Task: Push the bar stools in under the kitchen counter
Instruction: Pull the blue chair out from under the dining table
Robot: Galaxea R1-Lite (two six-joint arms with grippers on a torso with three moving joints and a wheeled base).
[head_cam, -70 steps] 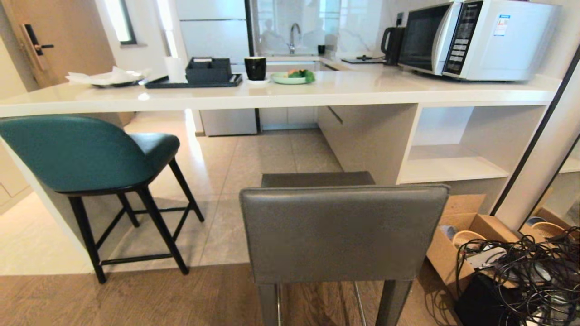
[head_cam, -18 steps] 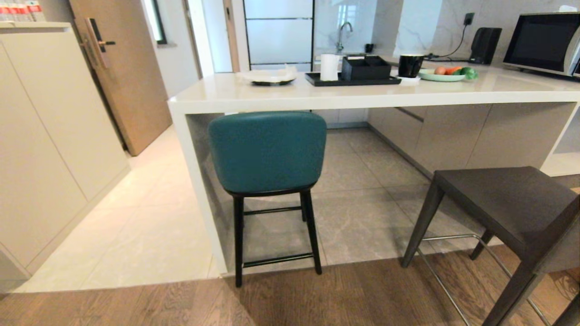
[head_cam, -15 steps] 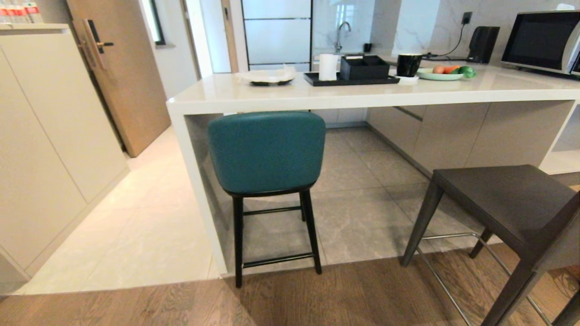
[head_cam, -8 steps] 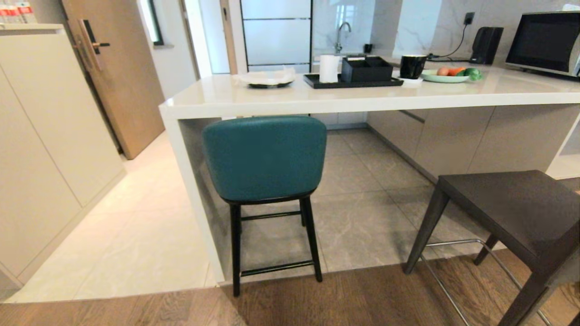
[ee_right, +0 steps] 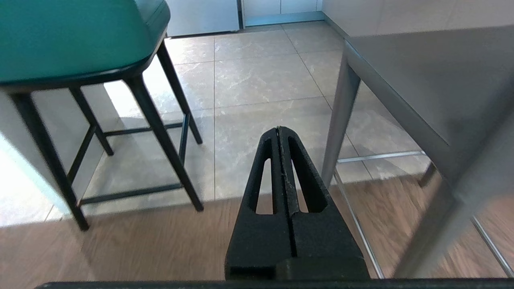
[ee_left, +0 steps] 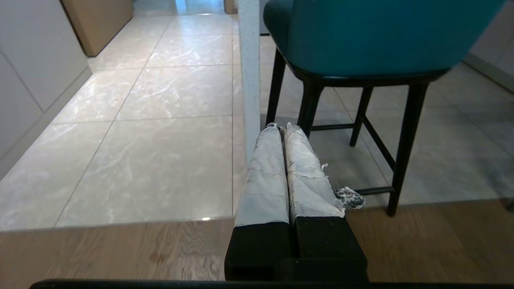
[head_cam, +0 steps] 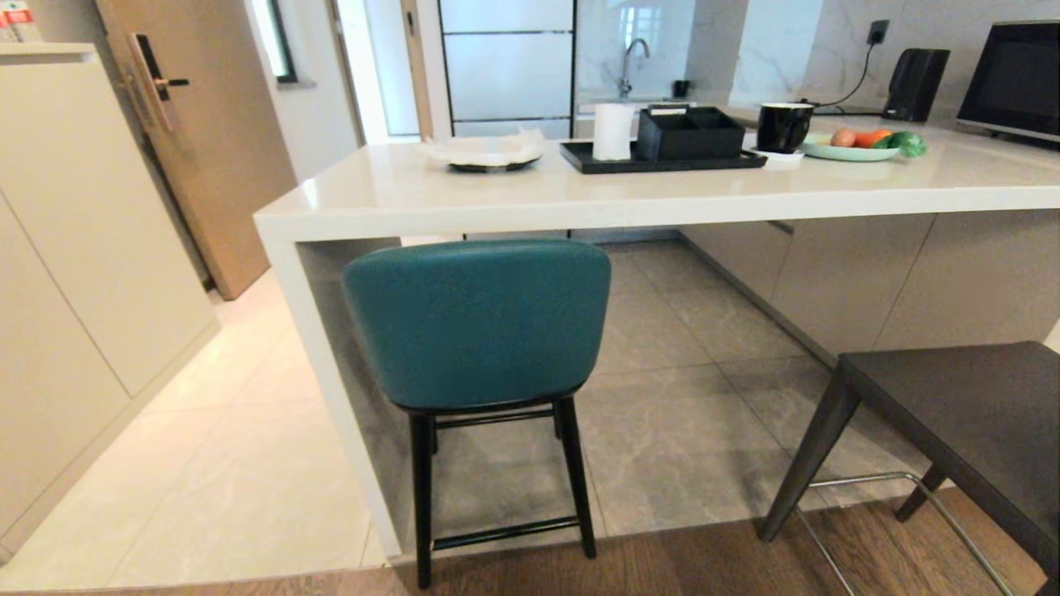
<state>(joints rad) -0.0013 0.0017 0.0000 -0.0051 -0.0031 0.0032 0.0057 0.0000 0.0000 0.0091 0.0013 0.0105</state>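
The room is a kitchen with pale marbled tile floor [head_cam: 248, 463] on the far side and a strip of wood floor [head_cam: 662, 563] on the near side. A long glossy off-white surface, the kitchen counter [head_cam: 530, 194], runs left to right across the head view, with a white side panel [head_cam: 331, 397] closing its left end.

The teal stool [head_cam: 479, 323] stands at the left end of the surface, just right of the side panel. Its rounded back faces the near side and its seat points toward the far side, under the slab; the top of the back sits just below the slab edge. Its thin black legs [head_cam: 421, 497] stand upright at the seam between tile and wood.

The dark grey stool [head_cam: 969, 414] stands to the right, well apart from the teal one and nearer than the surface. Its flat seat is seen corner-on, with a tapered leg [head_cam: 807, 455] angled down to the floor seam.

On the surface rest a black tray [head_cam: 662, 157], a black mug [head_cam: 782, 127] and a green plate [head_cam: 849, 151] of vegetables.

The left gripper [ee_left: 281, 127] is closed and empty, its taped fingers [ee_left: 265, 172] pressed together, pointing level toward the panel edge and the teal stool's legs. The right gripper [ee_right: 279, 129] is closed and empty, aimed at the gap between the two stools.
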